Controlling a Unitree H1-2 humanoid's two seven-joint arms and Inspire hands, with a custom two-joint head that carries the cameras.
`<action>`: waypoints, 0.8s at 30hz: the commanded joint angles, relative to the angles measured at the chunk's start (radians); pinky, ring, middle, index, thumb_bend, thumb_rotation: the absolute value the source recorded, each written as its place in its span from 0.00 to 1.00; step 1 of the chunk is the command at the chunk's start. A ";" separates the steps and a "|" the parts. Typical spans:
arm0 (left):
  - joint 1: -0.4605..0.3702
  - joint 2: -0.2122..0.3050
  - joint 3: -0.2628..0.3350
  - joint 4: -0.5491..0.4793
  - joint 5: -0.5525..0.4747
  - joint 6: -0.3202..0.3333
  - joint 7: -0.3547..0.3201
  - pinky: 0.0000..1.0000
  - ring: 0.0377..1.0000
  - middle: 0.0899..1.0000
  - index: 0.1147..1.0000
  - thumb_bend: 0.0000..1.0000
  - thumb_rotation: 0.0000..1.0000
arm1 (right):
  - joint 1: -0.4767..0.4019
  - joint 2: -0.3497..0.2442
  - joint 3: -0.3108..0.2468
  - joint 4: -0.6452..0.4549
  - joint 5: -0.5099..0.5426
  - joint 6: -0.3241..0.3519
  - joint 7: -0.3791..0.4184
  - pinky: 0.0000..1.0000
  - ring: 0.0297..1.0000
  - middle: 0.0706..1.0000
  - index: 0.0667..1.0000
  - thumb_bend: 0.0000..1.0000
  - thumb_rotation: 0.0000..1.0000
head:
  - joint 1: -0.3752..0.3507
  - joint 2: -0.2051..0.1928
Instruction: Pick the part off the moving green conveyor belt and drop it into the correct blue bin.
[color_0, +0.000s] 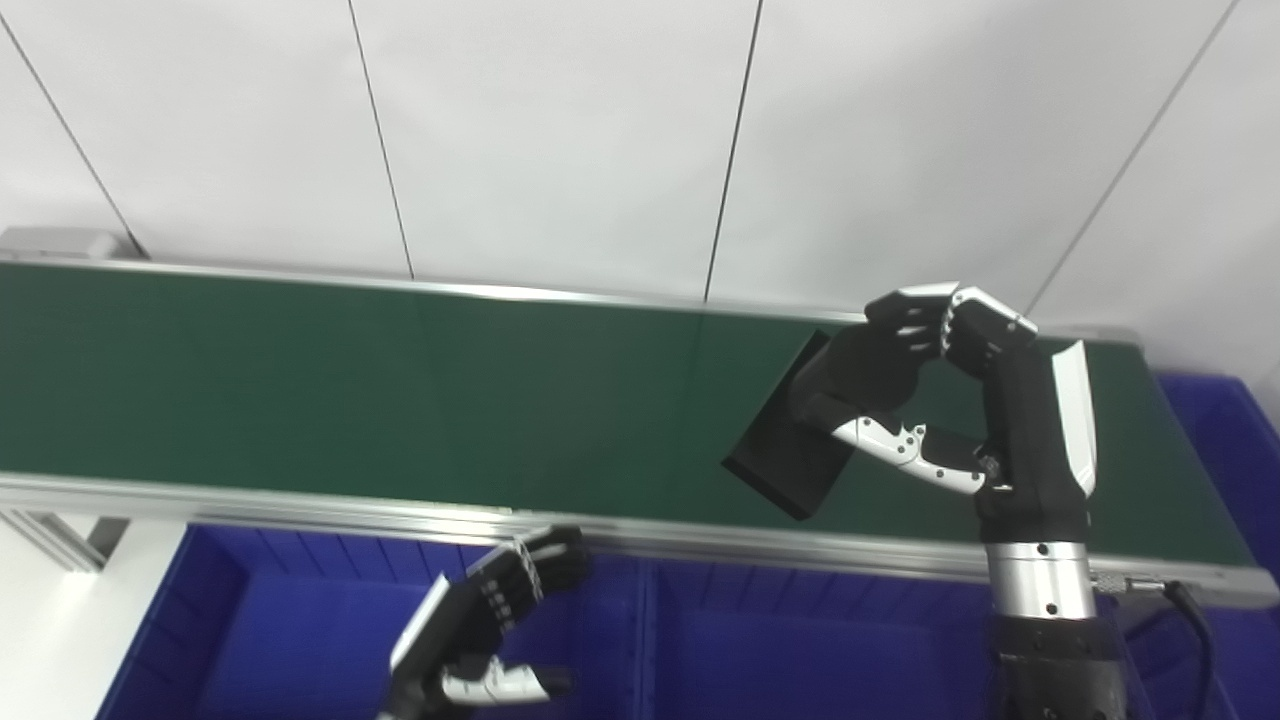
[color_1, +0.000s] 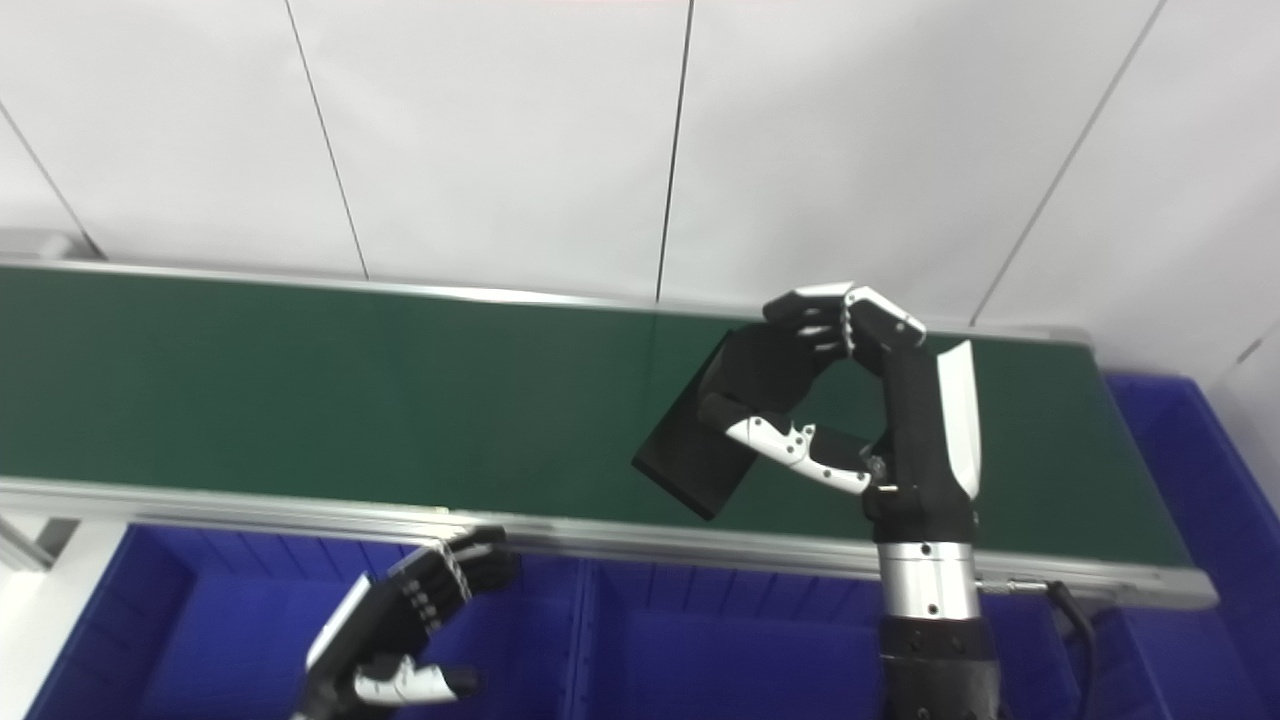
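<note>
The right hand (color_0: 940, 400) is gripping a black flat part (color_0: 790, 445) above the conveyor belt's (color_0: 400, 390) near edge; the part is tilting. The left hand (color_0: 490, 620), holding nothing with fingers loosely curled, is hovering over a blue bin (color_0: 260, 640).

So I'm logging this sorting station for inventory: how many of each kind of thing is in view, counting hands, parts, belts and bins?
Robot hands: 2, the right hand shut on the part, the left hand holding nothing
Flat black rectangular part: 1
Long green conveyor belt: 1
Blue plastic bins: 3, bottom left, bottom middle, far right
Total: 7
</note>
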 joint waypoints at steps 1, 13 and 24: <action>-0.004 0.006 0.002 -0.036 -0.029 -0.001 -0.002 0.80 0.74 0.71 0.74 1.00 0.26 | 0.030 0.010 0.011 -0.036 -0.009 -0.002 0.005 0.33 0.42 0.48 0.50 0.50 0.00 | -0.001 0.004; 0.000 0.015 0.006 -0.095 -0.062 0.048 -0.005 0.78 0.72 0.69 0.73 1.00 0.26 | 0.169 0.042 0.055 -0.017 -0.023 -0.033 -0.006 0.32 0.43 0.49 0.49 0.50 0.00 | -0.038 0.062; -0.003 0.024 0.013 -0.105 -0.102 0.055 -0.021 0.75 0.70 0.67 0.72 0.99 0.23 | 0.272 0.042 0.076 0.101 -0.016 -0.096 -0.036 0.33 0.43 0.49 0.48 0.50 0.00 | -0.058 0.072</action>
